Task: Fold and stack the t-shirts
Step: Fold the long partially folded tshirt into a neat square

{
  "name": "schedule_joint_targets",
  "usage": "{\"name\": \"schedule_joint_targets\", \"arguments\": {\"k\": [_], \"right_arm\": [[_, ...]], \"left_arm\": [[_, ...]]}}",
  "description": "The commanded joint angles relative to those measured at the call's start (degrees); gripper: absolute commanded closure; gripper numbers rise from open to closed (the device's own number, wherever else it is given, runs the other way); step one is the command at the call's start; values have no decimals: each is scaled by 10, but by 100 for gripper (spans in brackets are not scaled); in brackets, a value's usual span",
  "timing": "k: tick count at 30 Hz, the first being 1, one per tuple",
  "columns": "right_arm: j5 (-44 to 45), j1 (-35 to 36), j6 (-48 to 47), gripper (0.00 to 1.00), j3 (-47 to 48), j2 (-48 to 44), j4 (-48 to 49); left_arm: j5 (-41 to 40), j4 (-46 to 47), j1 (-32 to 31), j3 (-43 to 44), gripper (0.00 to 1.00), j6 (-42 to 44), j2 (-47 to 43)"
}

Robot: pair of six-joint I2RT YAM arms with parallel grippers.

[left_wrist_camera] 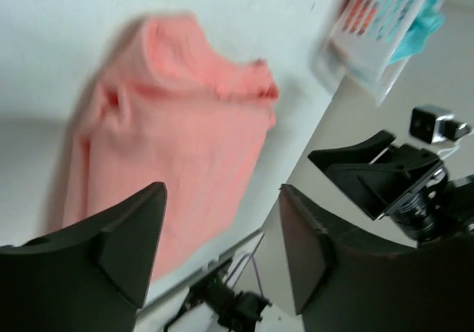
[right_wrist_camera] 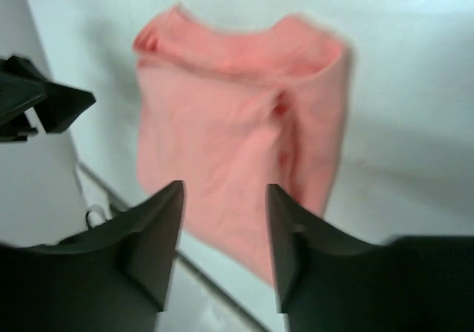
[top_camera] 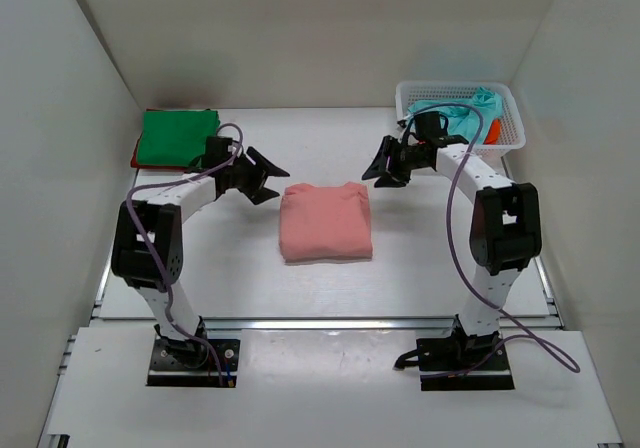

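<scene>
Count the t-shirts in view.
5: pink folded at centre; green stacked on red, far left; teal and orange-red in the basket, far right, where more may be hidden.

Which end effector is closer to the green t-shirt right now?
Left. The left end effector hangs a little right of the green t-shirt; the right end effector is far over by the white mesh basket.

A folded salmon pink cloth t-shirt [top_camera: 325, 221] lies mid-table between the left gripper [top_camera: 278, 186] and right gripper [top_camera: 372, 163], both spread and empty. A folded green cloth t-shirt [top_camera: 177, 135] sits far left.
</scene>
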Motion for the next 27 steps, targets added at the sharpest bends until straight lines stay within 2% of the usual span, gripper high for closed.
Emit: {"name": "schedule_joint_targets", "arguments": {"k": [1, 2, 6, 9, 11, 15, 22, 27], "right_arm": [[106, -11, -6, 49, 31, -23, 67], [119, -16, -13, 49, 22, -28, 71], [103, -19, -45, 41, -41, -55, 85], [80, -15, -62, 48, -84, -69, 109], [55, -8, -67, 49, -97, -67, 133], [30, 12, -86, 48, -91, -21, 170], [16, 26, -82, 47, -67, 38, 206], [-2, 33, -84, 48, -59, 65, 217]], "left_arm": [[26, 204, 19, -12, 23, -44, -3], [27, 219, 21, -20, 1, -40, -8], [20, 166, 20, -41, 1, 20, -37], [19, 161, 15, -90, 1, 35, -58], [4, 149, 14, -122, 1, 47, -61], [-42, 106, 6, -135, 1, 96, -53], [-85, 153, -16, -138, 1, 110, -4], [-76, 210, -29, -128, 1, 98, 36]]}}
